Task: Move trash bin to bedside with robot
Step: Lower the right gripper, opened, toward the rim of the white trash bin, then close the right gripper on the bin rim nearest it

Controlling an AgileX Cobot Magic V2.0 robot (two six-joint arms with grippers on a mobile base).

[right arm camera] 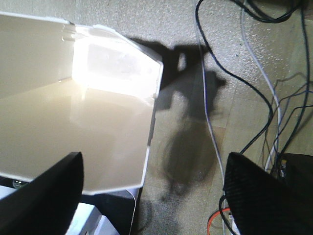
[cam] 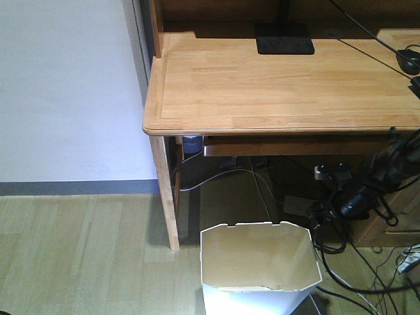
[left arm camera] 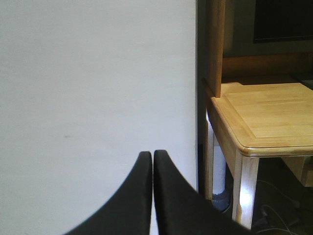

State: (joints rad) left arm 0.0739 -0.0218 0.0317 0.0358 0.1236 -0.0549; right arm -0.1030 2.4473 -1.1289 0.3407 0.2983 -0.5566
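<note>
1. currently the trash bin (cam: 259, 259) stands upright on the wooden floor, just in front of the desk (cam: 275, 85) and near its corner leg, mouth up and empty. no bed shows in any view, so the bedside lies somewhere out of frame.
2. the right claw (right arm camera: 155, 160) is spread wide and holds nothing. in its wrist view one finger (right arm camera: 46, 196) hangs over the bin's cream inside and the other (right arm camera: 264, 196) over the floor outside, so the bin's side wall runs between them.
3. that is the relation that matters: the rim of that wall runs away from the claw, across its line of closing, so closing should pinch the wall flat. how far above the rim the claw sits, i cannot tell.
4. the left claw (left arm camera: 152, 161) is pressed shut on nothing and faces the white wall (left arm camera: 98, 98) beside the desk, away from the bin. the right arm (cam: 367, 187) is clearly the nearer one.
5. likely next: lower onto the rim, close, then carry or drag. loose cables (right arm camera: 254, 88) lie just beside the bin on that side and could snag.
</note>
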